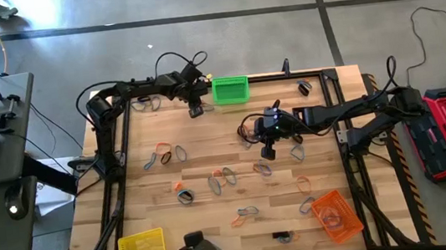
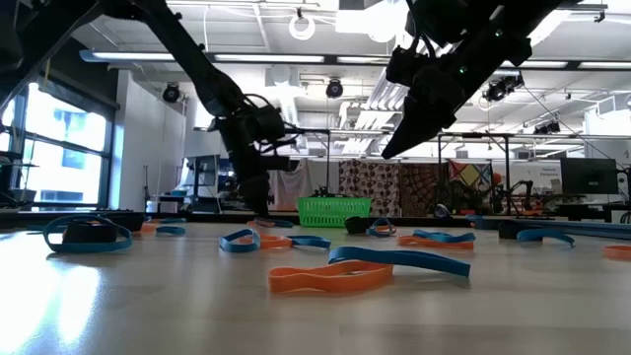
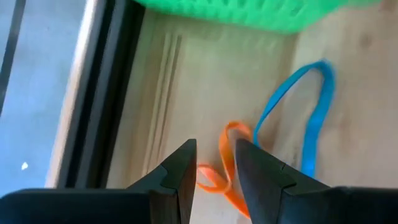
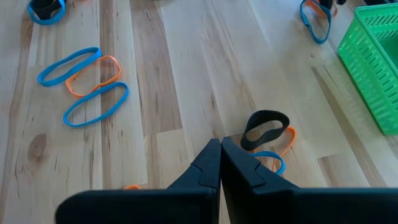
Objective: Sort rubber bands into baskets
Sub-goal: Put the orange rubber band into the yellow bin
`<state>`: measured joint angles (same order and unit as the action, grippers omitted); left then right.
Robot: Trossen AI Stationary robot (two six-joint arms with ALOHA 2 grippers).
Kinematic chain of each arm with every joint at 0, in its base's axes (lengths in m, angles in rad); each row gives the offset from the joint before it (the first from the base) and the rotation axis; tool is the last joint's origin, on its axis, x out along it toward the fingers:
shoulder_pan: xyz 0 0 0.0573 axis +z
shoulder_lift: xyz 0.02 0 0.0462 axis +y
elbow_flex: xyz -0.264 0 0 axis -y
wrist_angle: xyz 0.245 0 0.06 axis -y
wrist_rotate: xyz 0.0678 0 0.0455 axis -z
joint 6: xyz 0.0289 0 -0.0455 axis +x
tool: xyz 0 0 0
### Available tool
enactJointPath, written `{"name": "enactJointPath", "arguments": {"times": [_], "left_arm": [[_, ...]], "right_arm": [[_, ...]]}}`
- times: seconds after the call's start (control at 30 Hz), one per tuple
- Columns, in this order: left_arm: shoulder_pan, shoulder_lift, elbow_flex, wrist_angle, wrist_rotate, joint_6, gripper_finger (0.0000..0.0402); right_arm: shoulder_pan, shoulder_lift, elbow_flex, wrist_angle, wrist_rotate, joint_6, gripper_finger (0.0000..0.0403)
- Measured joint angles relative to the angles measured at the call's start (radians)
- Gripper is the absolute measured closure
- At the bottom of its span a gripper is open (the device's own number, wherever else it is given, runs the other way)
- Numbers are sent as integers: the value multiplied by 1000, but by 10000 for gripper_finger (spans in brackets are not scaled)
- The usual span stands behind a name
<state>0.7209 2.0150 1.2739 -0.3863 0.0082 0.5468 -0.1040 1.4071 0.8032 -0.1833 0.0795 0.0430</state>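
Note:
Many rubber bands in orange, blue and black lie scattered on the wooden table (image 1: 208, 143). The green basket (image 1: 230, 90) stands at the far edge, the yellow basket (image 1: 142, 249) at the near left, the orange basket (image 1: 337, 215) at the near right. My left gripper (image 3: 215, 163) is low over the table just left of the green basket (image 3: 249, 12). It is slightly open, with an orange band (image 3: 227, 146) showing in the gap and a blue band (image 3: 311, 112) beyond it. My right gripper (image 4: 221, 152) is shut and empty above the table's middle, with a black band (image 4: 266, 127) just beyond it. My left gripper's fingers point down at the table and stand on either side of the orange band's loop (image 3: 225, 163), which lies flat on the wood. I cannot tell whether they touch it.
Black frame rails (image 1: 124, 145) run along the table's left, right and far edges. Band clusters lie at the left (image 1: 163, 156), in the middle (image 1: 222, 178) and toward the near edge (image 1: 246, 215). In the right wrist view, blue and orange bands (image 4: 93, 87) lie farther off.

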Motion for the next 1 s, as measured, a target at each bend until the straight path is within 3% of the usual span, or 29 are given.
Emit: {"name": "enactJointPath", "arguments": {"times": [0.3, 0.6, 1.0], "left_arm": [[-5, 10, 2, 4, -43, 0, 305], [-4, -29, 34, -37, -59, -3, 395], [-4, -206, 34, -121, -63, -20, 400]], "right_arm": [[0, 0, 0, 0, 0, 0, 403], [0, 0, 0, 0, 0, 0, 403], [0, 0, 0, 30, 0, -8, 403]]}}
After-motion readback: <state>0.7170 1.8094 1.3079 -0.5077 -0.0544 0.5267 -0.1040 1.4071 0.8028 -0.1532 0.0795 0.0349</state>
